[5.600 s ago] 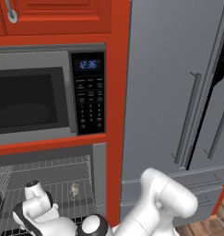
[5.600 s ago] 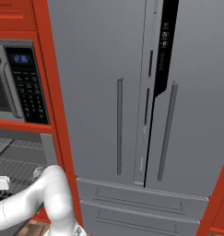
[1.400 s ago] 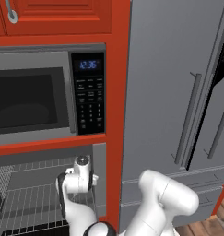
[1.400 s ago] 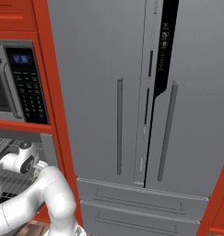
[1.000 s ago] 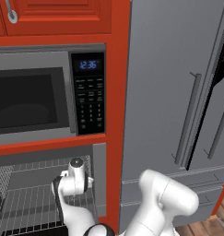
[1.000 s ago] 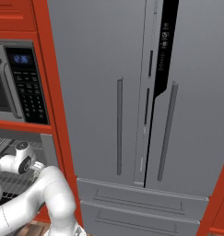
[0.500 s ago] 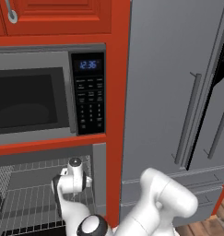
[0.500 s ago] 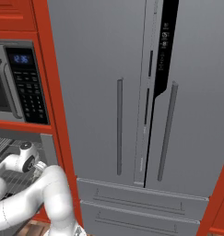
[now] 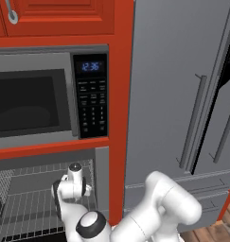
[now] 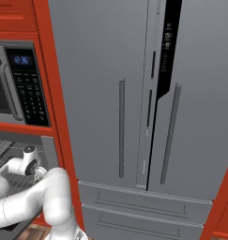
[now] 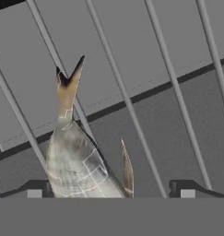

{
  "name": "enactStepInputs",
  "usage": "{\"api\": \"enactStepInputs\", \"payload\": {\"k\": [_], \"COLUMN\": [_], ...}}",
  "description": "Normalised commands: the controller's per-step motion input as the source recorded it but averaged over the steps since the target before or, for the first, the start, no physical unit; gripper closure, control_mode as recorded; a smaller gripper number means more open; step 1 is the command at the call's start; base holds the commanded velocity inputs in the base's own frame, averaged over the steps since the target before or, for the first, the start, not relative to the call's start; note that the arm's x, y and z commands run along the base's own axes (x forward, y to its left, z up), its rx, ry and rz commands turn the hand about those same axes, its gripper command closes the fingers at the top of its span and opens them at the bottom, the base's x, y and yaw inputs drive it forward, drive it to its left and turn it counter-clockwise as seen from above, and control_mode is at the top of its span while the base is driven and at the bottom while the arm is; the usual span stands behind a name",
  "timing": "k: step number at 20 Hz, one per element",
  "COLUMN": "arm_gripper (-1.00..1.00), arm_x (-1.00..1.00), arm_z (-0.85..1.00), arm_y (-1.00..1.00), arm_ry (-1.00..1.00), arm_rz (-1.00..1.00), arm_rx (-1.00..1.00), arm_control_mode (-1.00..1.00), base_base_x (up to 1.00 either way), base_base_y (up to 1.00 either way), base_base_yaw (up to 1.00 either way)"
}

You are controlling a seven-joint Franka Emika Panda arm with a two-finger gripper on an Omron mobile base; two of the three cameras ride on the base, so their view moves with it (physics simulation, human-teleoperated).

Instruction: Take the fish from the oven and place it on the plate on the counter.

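Gripper (image 11: pixel 109 191) reaching into oven (image 9: pixel 45 198), fingers spread wide apart, nothing clamped. Your hand view shows fish (image 11: pixel 76 161) lying on wire rack (image 11: pixel 168 87) between fingertips, tail pointing away. Base views give you arm bent into oven cavity, microwave (image 9: pixel 40 101) above, fridge (image 10: pixel 148 93) beside. Microwave clock reads 12:36.
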Motion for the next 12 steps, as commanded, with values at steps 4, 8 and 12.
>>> {"api": "enactStepInputs", "payload": {"k": [4, 8, 12], "arm_gripper": [-1.00, -1.00, 1.00], "arm_x": [0.11, -0.08, -0.24], "arm_z": [-0.50, -0.44, -0.42], "arm_y": [0.09, 0.00, 0.03], "arm_ry": [0.06, 0.10, 0.13], "arm_rz": [-0.04, -0.01, 0.00], "arm_rx": [0.00, 0.00, 0.00], "arm_control_mode": [-1.00, -1.00, -1.00], "base_base_x": [0.00, 0.00, 0.00], "base_base_y": [0.00, 0.00, 0.00], "base_base_yaw": [0.00, 0.00, 0.00]}}
